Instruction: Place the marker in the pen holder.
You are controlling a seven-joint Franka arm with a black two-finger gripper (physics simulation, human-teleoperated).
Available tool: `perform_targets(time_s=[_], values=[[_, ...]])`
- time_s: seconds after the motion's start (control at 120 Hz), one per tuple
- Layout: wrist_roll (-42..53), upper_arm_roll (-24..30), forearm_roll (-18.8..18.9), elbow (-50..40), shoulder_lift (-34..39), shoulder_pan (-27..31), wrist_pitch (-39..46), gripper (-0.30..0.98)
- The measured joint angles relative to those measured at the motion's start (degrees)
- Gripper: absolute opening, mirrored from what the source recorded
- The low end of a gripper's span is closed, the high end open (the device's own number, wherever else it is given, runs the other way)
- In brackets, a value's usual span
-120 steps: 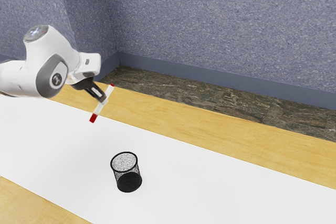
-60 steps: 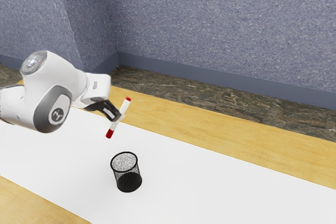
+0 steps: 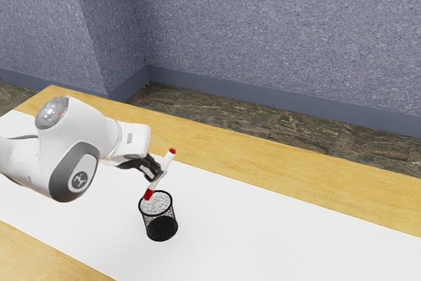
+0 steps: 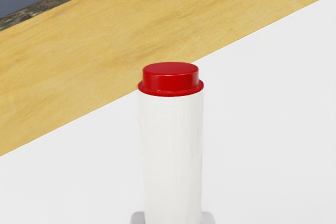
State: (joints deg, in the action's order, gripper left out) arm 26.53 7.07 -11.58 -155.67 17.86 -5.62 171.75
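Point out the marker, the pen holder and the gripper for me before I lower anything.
Marker (image 4: 172, 150): wrist view, on its white barrel.
Pen holder (image 3: 160, 228): exterior view, on its dark mesh wall.
Gripper (image 3: 157, 174): exterior view, midway between its fingertips, at the marker's barrel.

Speckled blue-grey walls (image 3: 263, 31) meet a dark mottled floor (image 3: 263, 122) behind a wooden table (image 3: 276, 156) with a white top strip

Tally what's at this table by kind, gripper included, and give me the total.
Marker: 1, white with red ends, held in the gripper
Pen holder: 1, black mesh, upright
Gripper: 1, shut on the marker
Total: 3
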Motion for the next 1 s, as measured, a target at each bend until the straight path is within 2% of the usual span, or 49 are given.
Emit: perform_targets(time_s=[0.392,0.567,0.725,0.808,0.9,0.933,1.0], values=[[-0.5,2.2,-2.2,-1.1,-2.9,0.0,3.0,-0.01],[-0.8,2.2,-2.3,-1.4,-3.1,0.0,3.1,0.34],[-1.0,2.2,-2.3,-0.7,-3.3,0.1,2.4,0.52],[-1.1,1.5,-2.2,3.7,-3.3,0.2,-3.5,0.57],[-1.3,-2.1,-2.0,11.2,-3.8,0.2,-15.1,0.61],[-1.5,-3.6,-0.9,15.9,-4.5,0.2,-20.7,0.62],[-2.3,-5.5,3.8,28.4,-6.1,0.3,-33.2,0.64]])
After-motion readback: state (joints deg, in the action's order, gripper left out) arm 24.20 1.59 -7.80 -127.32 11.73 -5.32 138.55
